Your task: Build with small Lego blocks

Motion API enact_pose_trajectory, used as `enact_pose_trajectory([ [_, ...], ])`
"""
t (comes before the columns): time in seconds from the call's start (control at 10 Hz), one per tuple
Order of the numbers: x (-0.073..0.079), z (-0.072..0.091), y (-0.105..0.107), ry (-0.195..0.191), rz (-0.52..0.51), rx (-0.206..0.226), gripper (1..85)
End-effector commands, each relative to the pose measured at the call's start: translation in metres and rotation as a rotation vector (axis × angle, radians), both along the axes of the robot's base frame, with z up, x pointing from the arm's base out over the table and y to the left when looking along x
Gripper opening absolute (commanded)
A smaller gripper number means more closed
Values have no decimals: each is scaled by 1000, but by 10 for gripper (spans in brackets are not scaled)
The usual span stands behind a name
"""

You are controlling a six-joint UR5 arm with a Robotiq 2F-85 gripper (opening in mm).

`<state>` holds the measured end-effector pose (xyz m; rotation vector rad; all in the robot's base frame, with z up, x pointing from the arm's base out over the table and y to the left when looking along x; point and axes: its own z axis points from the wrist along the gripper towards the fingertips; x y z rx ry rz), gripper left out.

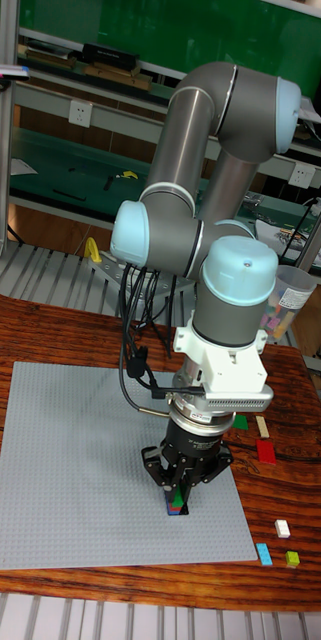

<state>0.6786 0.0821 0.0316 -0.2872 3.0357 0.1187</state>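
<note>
Lego blocks (177, 503), small and stacked, sit on studded grey baseplate (70, 470).

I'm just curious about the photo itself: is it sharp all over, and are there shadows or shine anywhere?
In the tall fixed view, the arm and gripper look sharp; the shelves behind are softer. The lighting is even, with a faint shadow on the grey baseplate beneath the gripper, soft sheen on the arm's silver tubes, and the small blocks at the fingertips too tiny to resolve clearly.

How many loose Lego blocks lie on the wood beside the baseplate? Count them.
6: green block, cream block, red block, white block, blue block, lime block. The arm may hide more.
</note>
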Motion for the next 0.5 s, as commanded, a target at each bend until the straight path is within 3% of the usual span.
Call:
enact_pose_trajectory([
  [0.0,1,1,2,-3,-7,12,13],
  [0.4,2,0,1,-6,1,10,13],
])
